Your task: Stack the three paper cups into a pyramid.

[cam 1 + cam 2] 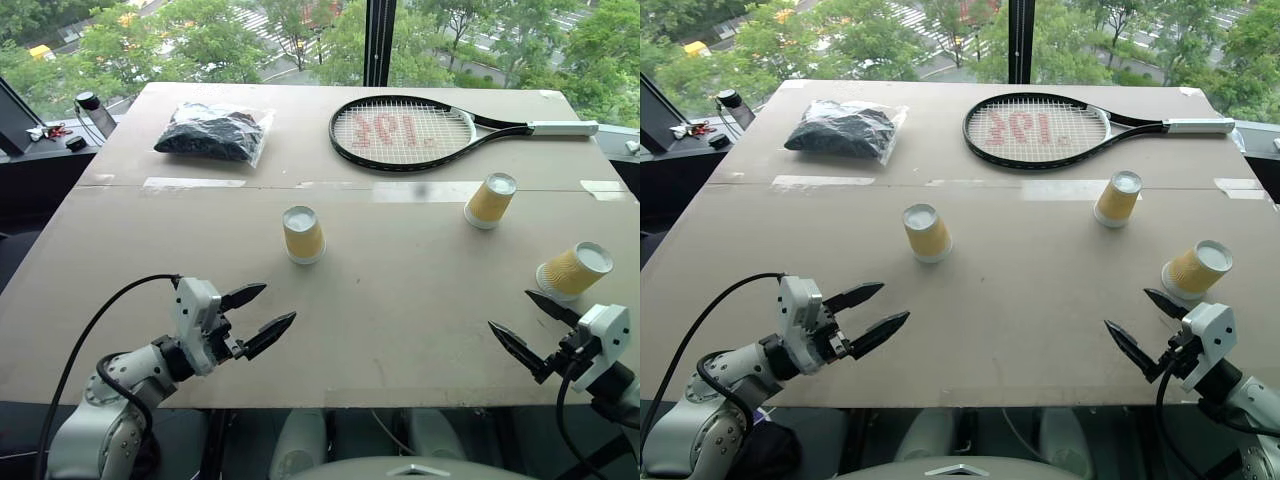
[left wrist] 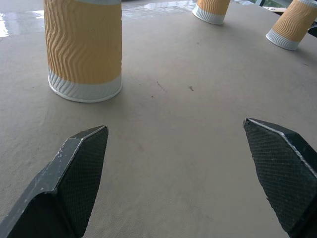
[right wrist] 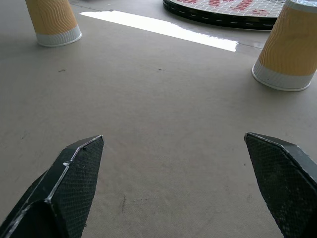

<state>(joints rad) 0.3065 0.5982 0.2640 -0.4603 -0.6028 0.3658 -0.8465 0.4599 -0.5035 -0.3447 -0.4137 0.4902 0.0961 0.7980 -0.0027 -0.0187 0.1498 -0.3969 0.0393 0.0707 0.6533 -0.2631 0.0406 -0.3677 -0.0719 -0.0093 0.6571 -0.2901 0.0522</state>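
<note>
Cups: three paper cups, all upside down on the table (image 1: 400,330), wide white-rimmed mouths down, narrow white bases up, long axes near vertical.
Cup sides: ribbed in wavy ridges, yellow-tan, with a plain white band at the mouth end (clearest in the left wrist view).
Left cup (image 1: 302,235): near table centre, about 1 o'clock from the left gripper (image 1: 257,314), well apart from it.
Middle cup (image 1: 490,200): at about 2 o'clock from the left cup, just below the racket head, well apart from the other two.
Right cup (image 1: 573,270): near the table's right edge, at about 4 o'clock from the middle cup, just beyond the right gripper (image 1: 525,322), not touching it.
Left gripper state: two black pointed fingers spread wide, cross-hatched inner faces, nothing between them.
Right gripper state: fingers likewise spread wide and empty, over the table's near right edge.
Table surface: matte beige board with strips of glossy clear tape (image 1: 195,183) across a seam.
Racket (image 1: 405,133): black oval frame, white strings with red marking, white grip pointing toward 3 o'clock.
Bag (image 1: 212,132): clear crinkled plastic around a dark, lumpy bundle, at 11 o'clock from the left cup.
</note>
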